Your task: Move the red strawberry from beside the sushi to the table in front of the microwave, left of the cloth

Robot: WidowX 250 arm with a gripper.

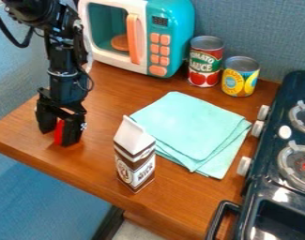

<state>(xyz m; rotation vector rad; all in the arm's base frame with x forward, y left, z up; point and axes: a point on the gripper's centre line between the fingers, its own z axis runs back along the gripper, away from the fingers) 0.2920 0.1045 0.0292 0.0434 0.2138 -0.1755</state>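
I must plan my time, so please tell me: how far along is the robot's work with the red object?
Looks done: the gripper is down at the red object, near the edge of the table. In hand: the red object, apparently held between the fingers. Left, probably: any move of it, then letting go, as the fingers are around it.

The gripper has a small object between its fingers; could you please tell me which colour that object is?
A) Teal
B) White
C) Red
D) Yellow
C: a red object shows between the two black fingers of the gripper.
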